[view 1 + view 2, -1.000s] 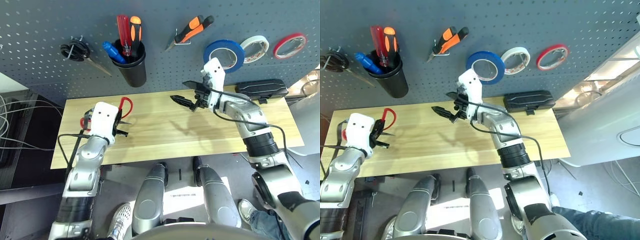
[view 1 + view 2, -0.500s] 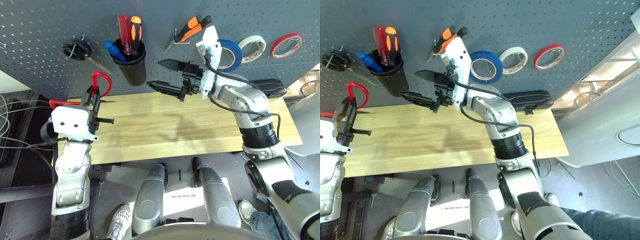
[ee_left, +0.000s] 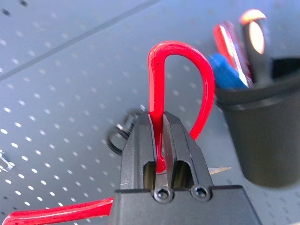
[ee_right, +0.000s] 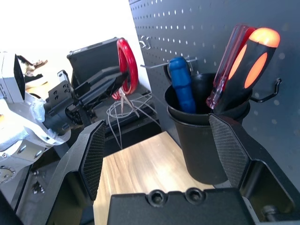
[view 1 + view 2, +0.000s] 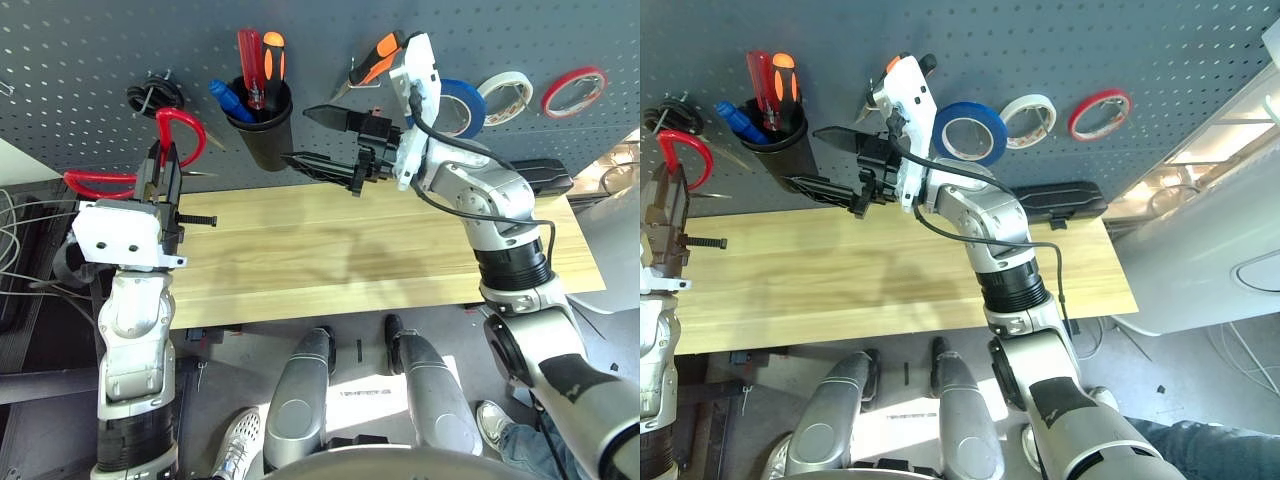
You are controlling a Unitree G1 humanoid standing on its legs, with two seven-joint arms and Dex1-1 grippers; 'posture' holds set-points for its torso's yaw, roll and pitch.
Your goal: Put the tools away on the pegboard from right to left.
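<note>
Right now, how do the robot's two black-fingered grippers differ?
The left gripper is shut on the red-handled scissors, lifting them toward the dark grey pegboard beside the black cup. The right gripper is open and holds nothing, its fingers spread in front of that cup. The left points up at the board; the right points sideways across it. Both are raised above the wooden table.

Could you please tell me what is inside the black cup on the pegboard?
The black cup holds three screwdrivers: blue-handled, red-handled and orange-and-black-handled. Their shafts and tips are hidden inside it.
</note>
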